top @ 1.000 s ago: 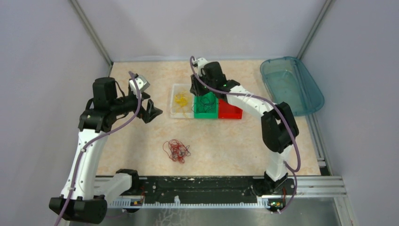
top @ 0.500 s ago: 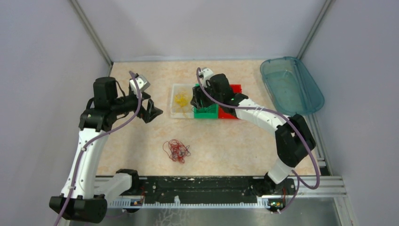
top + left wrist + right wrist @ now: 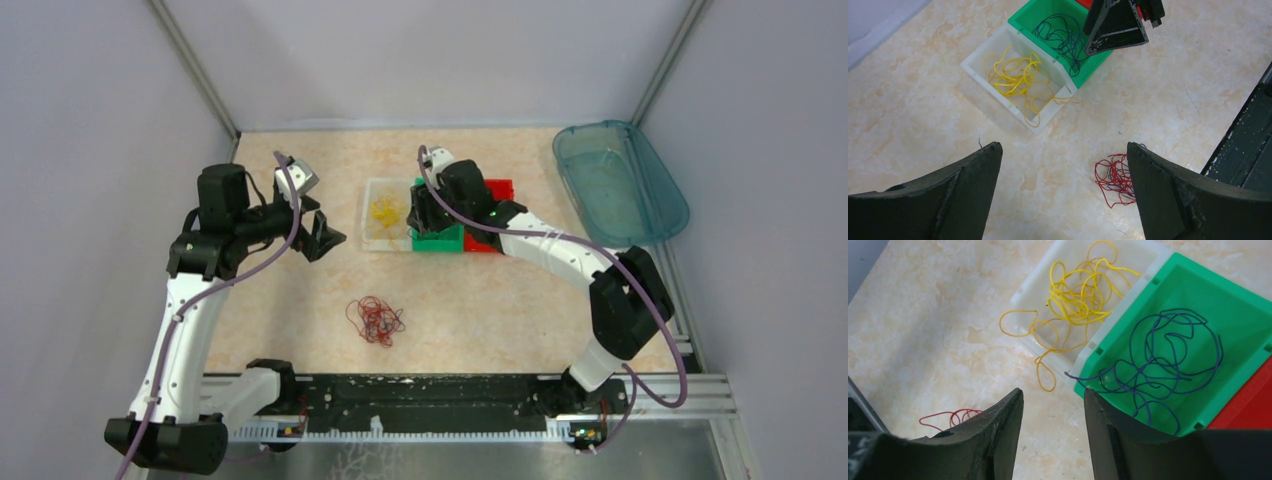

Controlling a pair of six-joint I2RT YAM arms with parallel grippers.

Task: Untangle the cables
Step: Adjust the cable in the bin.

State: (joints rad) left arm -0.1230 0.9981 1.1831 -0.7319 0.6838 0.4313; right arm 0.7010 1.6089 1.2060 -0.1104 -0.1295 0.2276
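Marbling is running across the beige bench [image 3: 500,300], and we are seeing pale lilac walls [image 3: 420,60] enclosing it. A teal tub [image 3: 625,185] is sitting at two o'clock. Yellow cables [image 3: 1075,297] are lying in the white bin [image 3: 1030,290], dark purple cables [image 3: 1148,372] in the green bin [image 3: 1198,285], and red cables [image 3: 377,320] are tangling loose at their six o'clock. The left jaws are gaping wide, the right jaws hovering narrowly parted over the bins, both holding nothing.

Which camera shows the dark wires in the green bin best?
Right wrist: the dark wires lie almost whole and close. Left wrist shows them smaller, partly behind the right gripper; from above, the right arm mostly hides them.
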